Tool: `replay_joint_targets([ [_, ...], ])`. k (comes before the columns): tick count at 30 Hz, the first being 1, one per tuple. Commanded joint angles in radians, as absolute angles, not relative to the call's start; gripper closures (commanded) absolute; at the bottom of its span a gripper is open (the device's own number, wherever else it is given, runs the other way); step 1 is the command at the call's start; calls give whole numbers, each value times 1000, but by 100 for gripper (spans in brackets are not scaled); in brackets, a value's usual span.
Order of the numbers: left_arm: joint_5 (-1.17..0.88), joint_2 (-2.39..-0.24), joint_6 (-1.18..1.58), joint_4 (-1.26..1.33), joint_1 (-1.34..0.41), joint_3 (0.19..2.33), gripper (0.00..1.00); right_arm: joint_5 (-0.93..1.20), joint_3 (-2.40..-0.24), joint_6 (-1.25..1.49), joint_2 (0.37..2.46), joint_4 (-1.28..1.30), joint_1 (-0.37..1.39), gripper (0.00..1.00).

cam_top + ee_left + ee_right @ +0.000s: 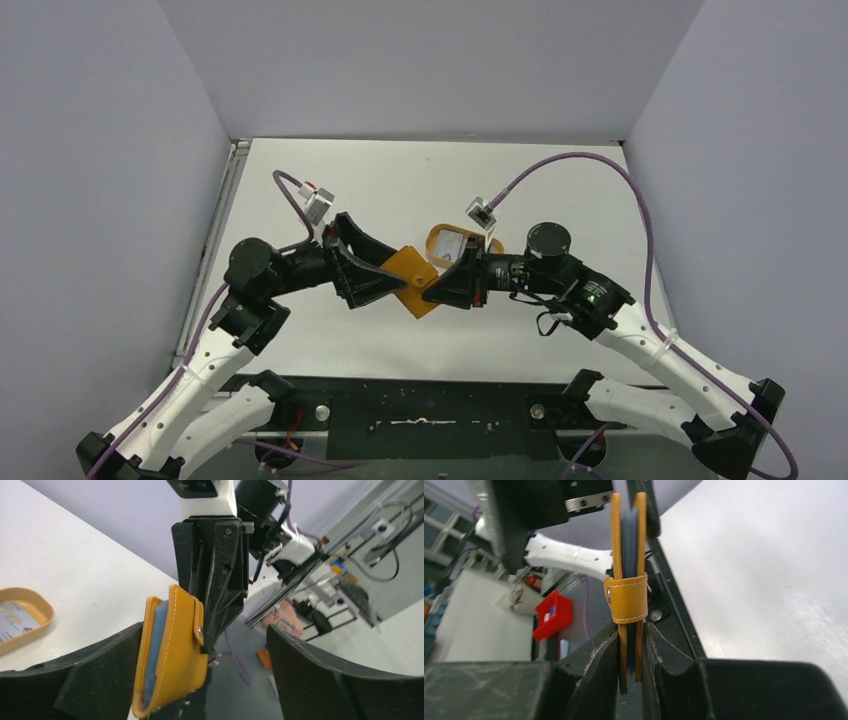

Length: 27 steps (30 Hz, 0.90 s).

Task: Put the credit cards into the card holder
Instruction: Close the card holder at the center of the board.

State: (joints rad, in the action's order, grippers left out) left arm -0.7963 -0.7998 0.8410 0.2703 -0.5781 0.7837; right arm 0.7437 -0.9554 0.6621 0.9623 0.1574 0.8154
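The tan-orange card holder (418, 283) hangs in the air between my two grippers, folded shut with its tab snapped. My right gripper (430, 290) is shut on its edge; in the right wrist view both pads pinch the two leaves of the card holder (629, 595) at the gripper (630, 652). Blue-grey inner sleeves (158, 640) show between the leaves. My left gripper (205, 680) stands open around the card holder (175, 655), which lies close to one finger (100, 675) and far from the other. A credit card (14, 621) lies in the oval tray.
An orange oval rimmed tray (436, 236) sits on the white table just behind the grippers, also at the left of the left wrist view as the tray (44, 611). Grey walls close the table on three sides.
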Motion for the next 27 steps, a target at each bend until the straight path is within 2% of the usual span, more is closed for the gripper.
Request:
replay_joint_targets([
  [1, -647, -739, 888, 344, -580, 715, 8, 472, -984, 592, 884, 173, 817, 100],
  [8, -488, -713, 1033, 553, -580, 540, 5, 392, -926, 619, 836, 95, 816, 100],
  [16, -555, -925, 1247, 988, -585, 523, 9, 402, -829, 731, 837, -136, 817, 100],
  [18, -572, -959, 1260, 1023, -593, 540, 10, 392, -812, 748, 838, -163, 817, 100],
  [22, -584, -974, 1250, 999, -597, 556, 24, 371, -787, 772, 840, -203, 818, 100],
  [25, -581, -978, 1247, 980, -597, 554, 47, 364, -774, 783, 840, -221, 819, 100],
  [27, -583, -984, 1242, 965, -597, 555, 57, 361, -769, 787, 841, -226, 818, 100],
])
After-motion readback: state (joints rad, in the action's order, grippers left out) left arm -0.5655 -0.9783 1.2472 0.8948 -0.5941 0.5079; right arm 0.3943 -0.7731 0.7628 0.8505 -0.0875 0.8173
